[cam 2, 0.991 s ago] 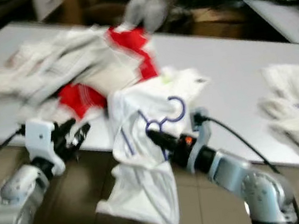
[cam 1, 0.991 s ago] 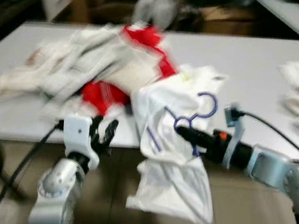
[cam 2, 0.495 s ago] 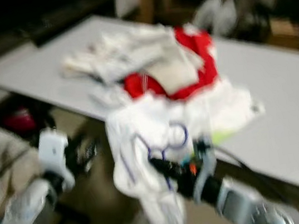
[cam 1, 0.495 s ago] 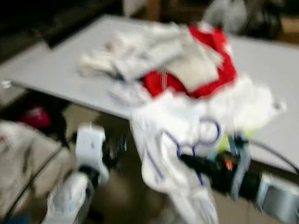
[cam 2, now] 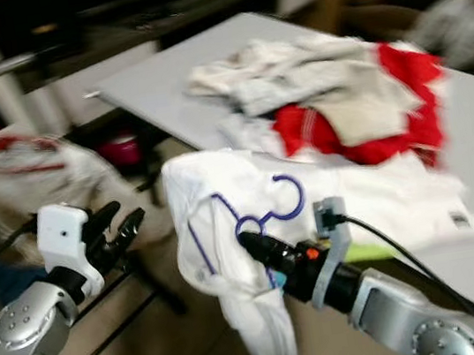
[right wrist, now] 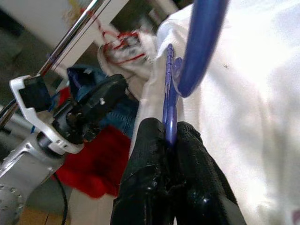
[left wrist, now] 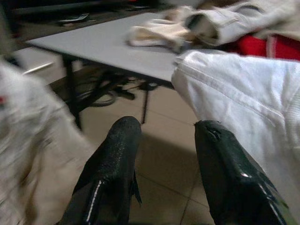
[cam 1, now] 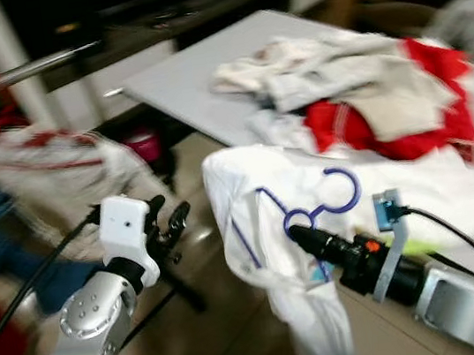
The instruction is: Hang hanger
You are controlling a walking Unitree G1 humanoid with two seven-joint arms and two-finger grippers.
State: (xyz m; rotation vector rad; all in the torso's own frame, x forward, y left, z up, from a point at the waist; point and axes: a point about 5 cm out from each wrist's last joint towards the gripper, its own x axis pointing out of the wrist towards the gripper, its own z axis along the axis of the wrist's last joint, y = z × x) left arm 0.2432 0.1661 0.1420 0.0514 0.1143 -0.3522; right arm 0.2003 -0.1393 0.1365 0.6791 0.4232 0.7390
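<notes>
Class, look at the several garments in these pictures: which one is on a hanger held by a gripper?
The white garment, draped on the blue hanger clamped by the right gripper. The red and beige clothes lie piled on the table.

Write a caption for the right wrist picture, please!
Right gripper pinches the blue hanger carrying a white shirt, with the left gripper nearby.

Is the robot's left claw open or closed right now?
Open. The left gripper holds nothing: its two black fingers stand apart, with floor showing between them.
</notes>
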